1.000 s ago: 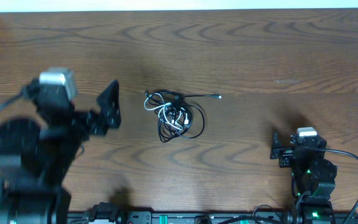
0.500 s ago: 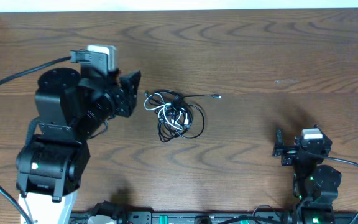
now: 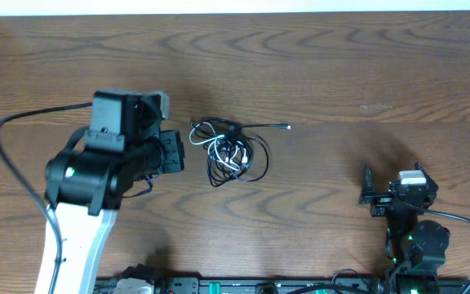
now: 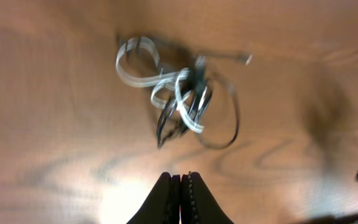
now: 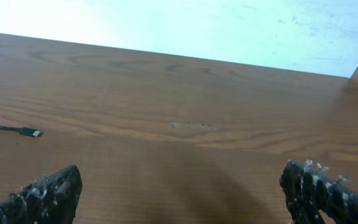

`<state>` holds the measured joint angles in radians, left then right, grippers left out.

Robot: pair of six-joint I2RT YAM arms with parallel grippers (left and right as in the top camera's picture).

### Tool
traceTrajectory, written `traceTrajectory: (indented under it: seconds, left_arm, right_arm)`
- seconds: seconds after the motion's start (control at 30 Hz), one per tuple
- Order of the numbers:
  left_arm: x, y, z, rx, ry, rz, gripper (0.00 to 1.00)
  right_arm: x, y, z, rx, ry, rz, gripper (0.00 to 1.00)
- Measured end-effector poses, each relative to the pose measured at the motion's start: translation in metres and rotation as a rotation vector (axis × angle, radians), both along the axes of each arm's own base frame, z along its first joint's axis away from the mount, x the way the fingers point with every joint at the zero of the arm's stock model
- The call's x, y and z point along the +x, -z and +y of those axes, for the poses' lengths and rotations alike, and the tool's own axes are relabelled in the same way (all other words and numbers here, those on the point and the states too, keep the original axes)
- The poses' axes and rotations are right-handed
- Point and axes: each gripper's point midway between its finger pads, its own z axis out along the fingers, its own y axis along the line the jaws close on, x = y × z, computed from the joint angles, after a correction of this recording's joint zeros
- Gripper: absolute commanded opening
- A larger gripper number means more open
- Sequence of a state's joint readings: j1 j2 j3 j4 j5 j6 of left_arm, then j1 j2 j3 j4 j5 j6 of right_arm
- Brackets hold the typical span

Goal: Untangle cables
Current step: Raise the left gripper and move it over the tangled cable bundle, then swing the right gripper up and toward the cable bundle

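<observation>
So the cables (image 3: 231,151) are one messy knot pretty much dead centre on the desk (image 3: 341,65). There are black loops with a white cord woven through the middle. One thin black end (image 3: 287,126) pokes out of the pile toward 3 o'clock and lies flat on the wood, and the same plug shows at the left edge of the right wrist view (image 5: 30,132).

The left pincer (image 3: 174,153) hovers high above the desk, to the bundle's 9 o'clock, not touching it. Its wrist view is blurry, but the two fingers (image 4: 166,199) are clearly clenched flat against each other with nothing between them, and the tangle (image 4: 179,99) is up ahead at 12 o'clock.

The right pincer (image 3: 369,194) is parked well apart at about 4 o'clock from the knot, near the desk's front edge. Its jaws are spread wide over bare wood (image 5: 182,183), grabbing nothing.
</observation>
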<state>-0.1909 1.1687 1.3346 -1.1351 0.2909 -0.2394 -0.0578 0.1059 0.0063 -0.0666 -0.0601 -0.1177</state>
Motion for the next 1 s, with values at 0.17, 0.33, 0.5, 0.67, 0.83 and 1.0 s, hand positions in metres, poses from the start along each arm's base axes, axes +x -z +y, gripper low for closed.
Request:
traceTrajectory:
  seconds: [0.17,0.33,0.5,0.67,0.83,1.0]
  left_arm:
    - [0.0,0.031,0.0,0.029,0.0,0.156,0.5]
    - [-0.001,0.054,0.0,0.047,-0.017,0.28,0.68]
    - [-0.01,0.076,0.001,0.072,-0.017,0.416,0.7]
    - [-0.011,0.09,0.0,0.088,-0.011,0.49,0.7]
    - [-0.01,0.099,-0.009,0.102,0.022,0.514,0.7]
    - [-0.007,0.099,-0.021,0.104,0.06,0.48,0.7]
  right_arm:
    - [0.0,0.0,0.0,0.0,0.0,0.0,0.99]
    - [0.0,0.0,0.0,0.0,0.0,0.0,0.99]
    - [0.0,0.0,0.0,0.0,0.0,0.001,0.99]
    - [0.0,0.0,0.0,0.0,0.0,0.0,0.99]
    - [0.0,0.0,0.0,0.0,0.0,0.0,0.99]
    - [0.0,-0.001,0.004,0.012,-0.02,-0.003,0.99]
